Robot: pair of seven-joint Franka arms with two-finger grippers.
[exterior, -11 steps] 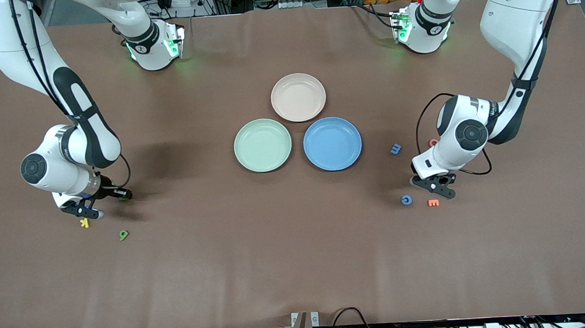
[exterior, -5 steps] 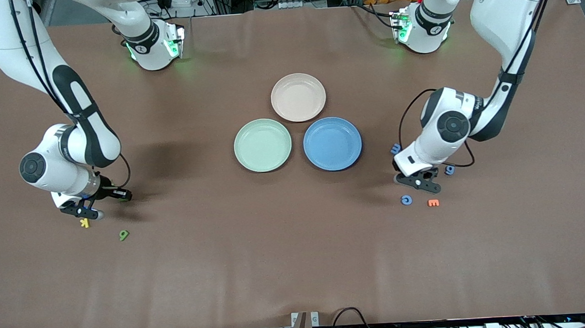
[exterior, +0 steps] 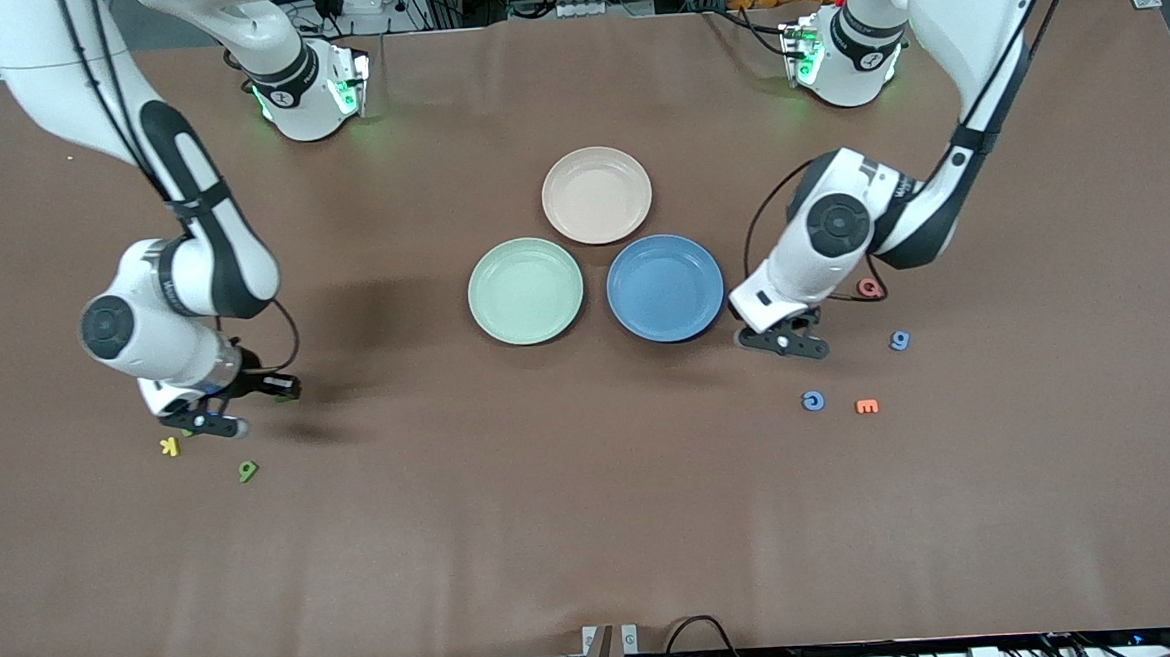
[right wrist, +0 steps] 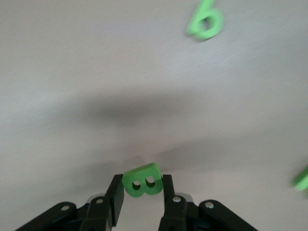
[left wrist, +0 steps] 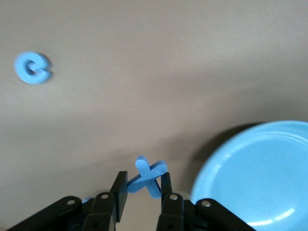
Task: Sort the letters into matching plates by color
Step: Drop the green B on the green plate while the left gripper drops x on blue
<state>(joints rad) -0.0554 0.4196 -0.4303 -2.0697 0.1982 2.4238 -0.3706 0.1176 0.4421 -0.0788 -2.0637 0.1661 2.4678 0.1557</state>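
My left gripper [exterior: 782, 341] is shut on a blue X-shaped letter [left wrist: 144, 174] and hangs just off the rim of the blue plate [exterior: 665, 287], toward the left arm's end of the table. In the left wrist view, the blue plate [left wrist: 260, 178] lies beside the left gripper [left wrist: 143, 182]. My right gripper [exterior: 207, 423] is shut on a green B [right wrist: 143, 180], low over the table near the right arm's end. The mint green plate [exterior: 525, 291] lies empty beside the blue one. Loose on the table are a blue C [exterior: 813, 401], a blue 9 [exterior: 899, 340] and a green 9 [exterior: 248, 471].
A beige-pink plate [exterior: 597, 195] lies farther from the front camera than the other two plates. An orange E [exterior: 867, 407] and a red letter [exterior: 870, 287] lie near the left arm. A yellow K [exterior: 169, 446] lies beside the right gripper.
The left arm has carried the blue letter from near the orange E toward the blue plate. The right arm has shifted a little toward the plates with the green B.
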